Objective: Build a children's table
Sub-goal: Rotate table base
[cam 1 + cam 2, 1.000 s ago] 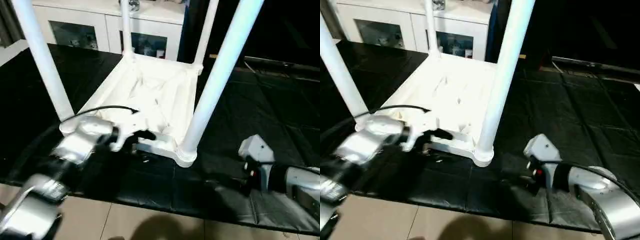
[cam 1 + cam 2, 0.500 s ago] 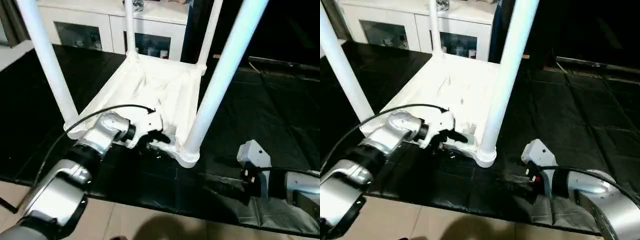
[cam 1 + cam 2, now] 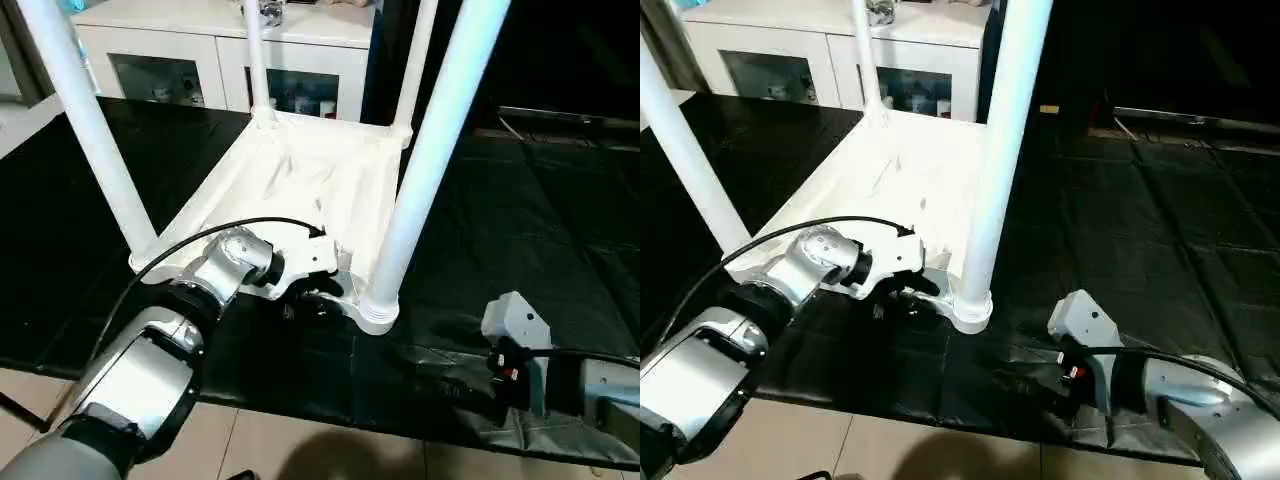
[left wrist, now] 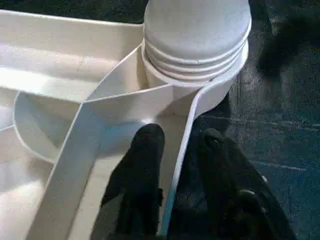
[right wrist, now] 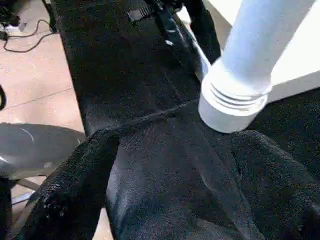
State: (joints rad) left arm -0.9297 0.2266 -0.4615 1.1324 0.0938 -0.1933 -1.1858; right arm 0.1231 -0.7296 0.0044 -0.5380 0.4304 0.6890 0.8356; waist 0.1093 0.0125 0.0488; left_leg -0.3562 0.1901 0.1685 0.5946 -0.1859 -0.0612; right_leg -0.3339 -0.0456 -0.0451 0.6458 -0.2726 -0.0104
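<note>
Inverted, the children's table point(image 3: 300, 180) rests on the black bench point(image 3: 540, 220). Left pincer point(image 4: 175, 142) straddles its near rim, closing on it; right pincer point(image 5: 170, 165) released.

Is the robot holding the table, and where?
Not yet. The left end effector is closing on the table's near rim, one finger inside and one outside, beside the corner leg. The right end effector holds nothing.

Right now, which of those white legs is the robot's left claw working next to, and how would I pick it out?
Find the upside-down white table top on the black mat; four white legs stand up from its corners. The one you want is the near leg on the robot's right side, in the corner socket. It alone has the left gripper straddling the rim beside its socket.
</note>
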